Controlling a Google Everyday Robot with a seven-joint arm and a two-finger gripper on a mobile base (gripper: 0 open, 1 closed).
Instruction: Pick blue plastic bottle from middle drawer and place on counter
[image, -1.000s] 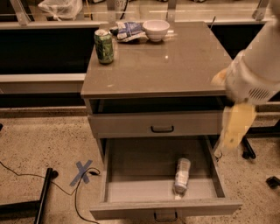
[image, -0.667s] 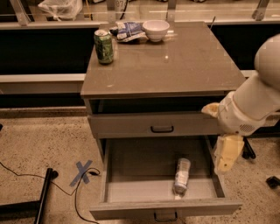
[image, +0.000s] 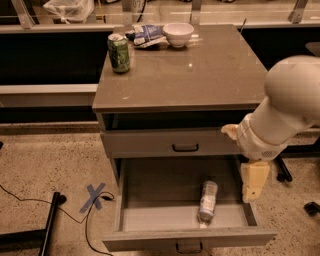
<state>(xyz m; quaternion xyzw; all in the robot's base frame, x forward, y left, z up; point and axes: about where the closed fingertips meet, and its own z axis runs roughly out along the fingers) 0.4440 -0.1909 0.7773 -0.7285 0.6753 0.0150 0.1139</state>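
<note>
The blue plastic bottle (image: 207, 200) lies on its side in the open middle drawer (image: 150, 220), right of centre and near the front. The counter (image: 200, 75) tops the grey cabinet. My white arm comes in from the right, and its cream gripper (image: 254, 183) hangs at the drawer's right edge. The gripper is to the right of the bottle, a little above it and apart from it. It holds nothing that I can see.
A green soda can (image: 119, 52) stands at the left edge of the counter, a snack bag (image: 147, 35) and a white bowl (image: 178, 34) at the back. The drawer above (image: 150, 142) is closed. A blue tape cross (image: 95, 196), a cable and a black stand leg (image: 47, 227) lie on the floor to the left.
My arm has swung down, bringing the gripper lower beside the drawer's right edge. The bottle and the drawer have not moved.
</note>
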